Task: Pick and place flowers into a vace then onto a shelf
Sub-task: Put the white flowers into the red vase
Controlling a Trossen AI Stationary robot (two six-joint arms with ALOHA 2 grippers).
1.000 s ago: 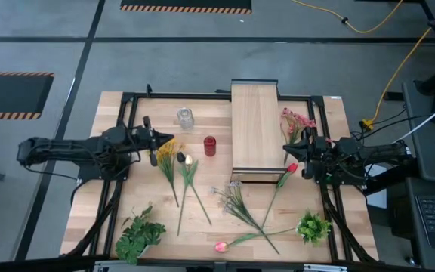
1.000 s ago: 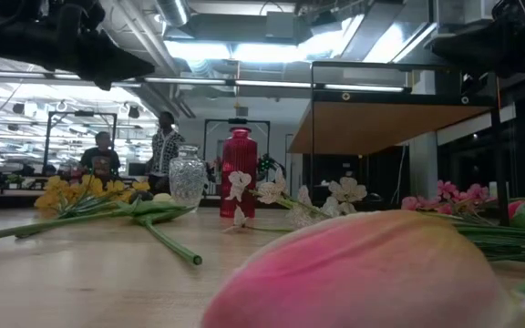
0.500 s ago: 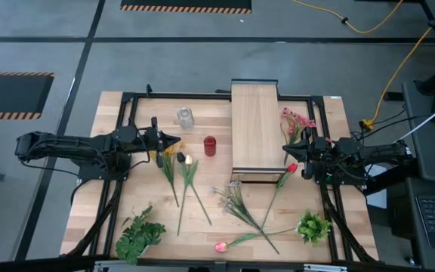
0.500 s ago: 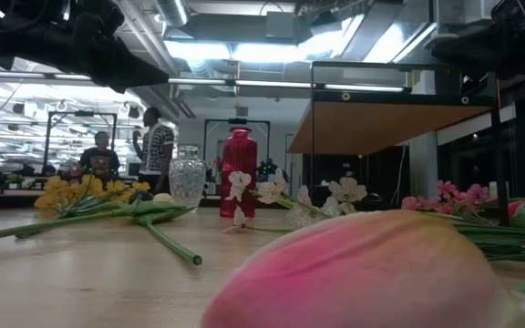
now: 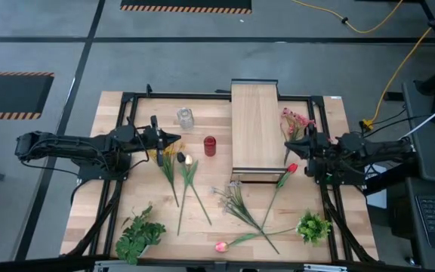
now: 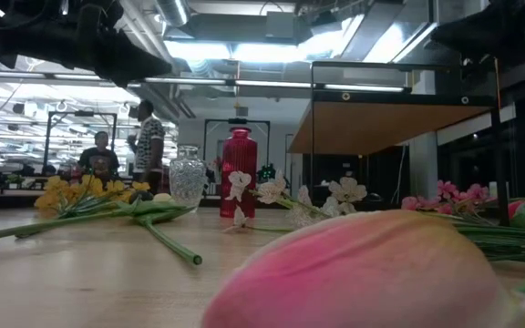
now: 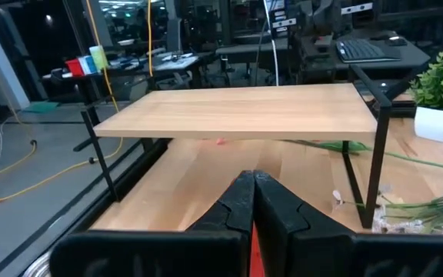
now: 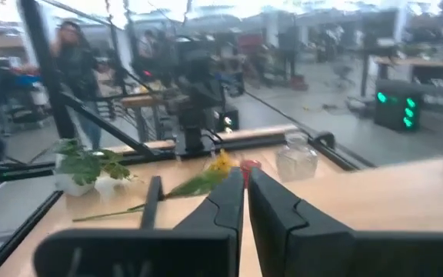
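Note:
The flowers lie loose on the table: yellow daisies (image 5: 168,157), a pink blossom spray (image 5: 296,121), a red rose (image 5: 291,168), white sprigs (image 5: 231,198) and a pink tulip (image 5: 220,246). The clear vace (image 5: 185,118) stands upright at the back, left of the shelf (image 5: 254,127), a light-wood plank on a dark frame. My left gripper (image 5: 177,140) hovers shut above the daisies, pointing level at the shelf (image 7: 237,111). My right gripper (image 5: 285,147) hovers shut beside the shelf's right side, above the rose, and holds nothing (image 8: 245,175).
A small red cylinder (image 5: 210,146) stands between the vace and the shelf. Bushy green bunches sit at the near left (image 5: 138,234) and near right (image 5: 313,227). A dark frame (image 5: 127,102) rims the table. People stand in the room behind.
My right gripper has risen a little, staying shut and level. The flowers, vace and shelf have kept their places.

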